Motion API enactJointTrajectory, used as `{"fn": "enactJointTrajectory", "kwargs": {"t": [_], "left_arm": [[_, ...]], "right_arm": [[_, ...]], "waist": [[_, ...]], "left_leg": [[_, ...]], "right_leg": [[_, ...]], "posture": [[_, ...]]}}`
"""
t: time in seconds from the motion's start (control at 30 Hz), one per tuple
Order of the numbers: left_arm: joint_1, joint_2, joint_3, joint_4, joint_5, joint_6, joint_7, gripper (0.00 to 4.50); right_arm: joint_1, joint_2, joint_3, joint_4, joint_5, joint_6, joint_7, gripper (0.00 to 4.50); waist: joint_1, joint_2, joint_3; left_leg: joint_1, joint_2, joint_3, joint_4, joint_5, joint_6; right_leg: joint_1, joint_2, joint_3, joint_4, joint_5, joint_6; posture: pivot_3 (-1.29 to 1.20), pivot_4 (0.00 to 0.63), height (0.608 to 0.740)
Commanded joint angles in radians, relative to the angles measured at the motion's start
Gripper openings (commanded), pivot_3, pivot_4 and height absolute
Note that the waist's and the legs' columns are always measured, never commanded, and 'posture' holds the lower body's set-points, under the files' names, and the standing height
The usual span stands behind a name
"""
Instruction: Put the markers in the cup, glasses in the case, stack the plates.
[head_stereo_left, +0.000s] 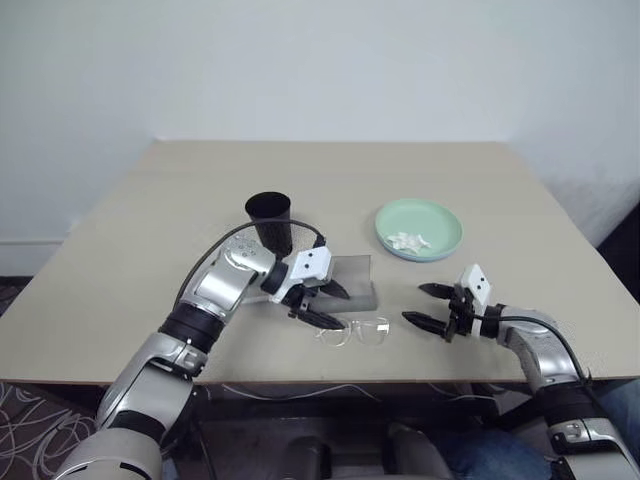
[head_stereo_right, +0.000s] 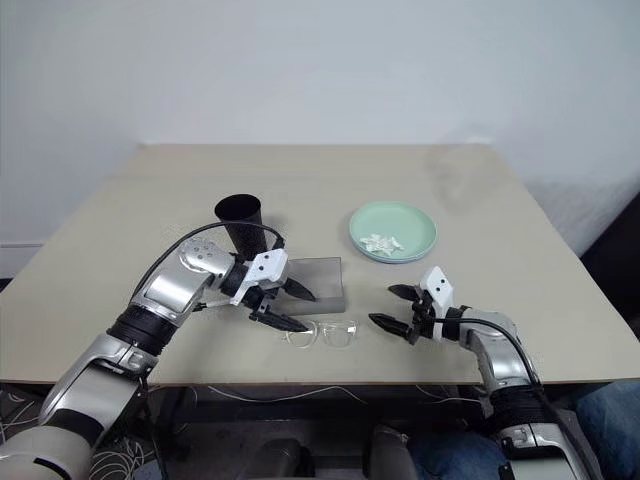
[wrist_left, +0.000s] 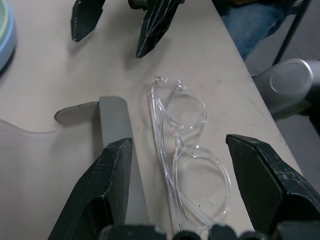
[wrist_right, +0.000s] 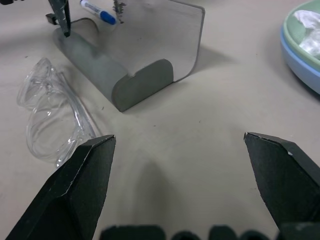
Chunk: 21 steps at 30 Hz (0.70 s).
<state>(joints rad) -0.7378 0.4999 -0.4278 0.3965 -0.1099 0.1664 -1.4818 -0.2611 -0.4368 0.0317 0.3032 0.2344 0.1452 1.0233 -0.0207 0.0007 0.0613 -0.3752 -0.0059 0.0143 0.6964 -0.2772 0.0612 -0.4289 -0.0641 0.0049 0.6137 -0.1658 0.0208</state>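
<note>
Both of my tools stand with jaws spread and nothing between them. Left tool (head_stereo_left: 322, 304) angles down over the near part of the desk (head_stereo_left: 150, 230), its fingers straddling the glasses (head_stereo_left: 353, 331), which lie folded flat just in front of the case (head_stereo_left: 352, 278); one fingertip (wrist_left: 112, 165) sits against the case's near edge, but I cannot tell whether either finger touches the frame. Right tool (head_stereo_left: 428, 306) hangs level beside the glasses, pointing toward them, apart from them. Grey case lies open, its thin lid raised. Left of the case, one marker (wrist_right: 98, 12) with a blue cap lies on the desk. Black cup (head_stereo_left: 269, 222) stands upright just behind my left wrist. Farther right, well apart from the case, the mint green plate (head_stereo_left: 419, 226) rests stacked on the light blue plate (wrist_right: 295, 55), with small white crumpled scraps (head_stereo_left: 408, 241) on top.
</note>
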Motion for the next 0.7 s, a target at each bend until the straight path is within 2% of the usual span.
{"fn": "enactJointTrajectory", "kwargs": {"t": [0.03, 0.3, 0.7], "left_arm": [[-0.049, -0.022, -0.027, 0.024, 0.029, -0.019, -0.038, 3.14], [-0.101, -0.080, -0.067, 0.141, 0.100, -0.070, -0.056, 3.14], [-0.149, -0.140, -0.070, 0.290, 0.170, -0.165, -0.040, 3.14]], "right_arm": [[0.031, 0.019, -0.024, -0.086, 0.031, -0.010, -0.041, 4.45], [0.126, -0.003, -0.050, -0.226, 0.116, 0.031, -0.016, 4.45], [0.173, -0.055, -0.035, -0.346, 0.189, 0.092, 0.035, 4.45]], "waist": [[0.000, 0.000, 0.000], [0.000, -0.001, 0.000], [0.002, -0.002, 0.000]], "left_leg": [[0.000, 0.000, 0.000, 0.000, 0.000, 0.000], [0.000, 0.000, 0.001, 0.002, -0.002, 0.004], [-0.001, 0.000, 0.002, 0.004, -0.003, 0.007]], "right_leg": [[0.000, 0.000, 0.000, 0.000, 0.000, 0.000], [-0.001, 0.000, 0.006, -0.001, 0.001, 0.003], [0.000, -0.001, 0.008, -0.003, 0.002, 0.005]], "posture": [[0.00, 0.000, 0.721], [0.00, 0.000, 0.721], [0.00, 0.000, 0.721]]}}
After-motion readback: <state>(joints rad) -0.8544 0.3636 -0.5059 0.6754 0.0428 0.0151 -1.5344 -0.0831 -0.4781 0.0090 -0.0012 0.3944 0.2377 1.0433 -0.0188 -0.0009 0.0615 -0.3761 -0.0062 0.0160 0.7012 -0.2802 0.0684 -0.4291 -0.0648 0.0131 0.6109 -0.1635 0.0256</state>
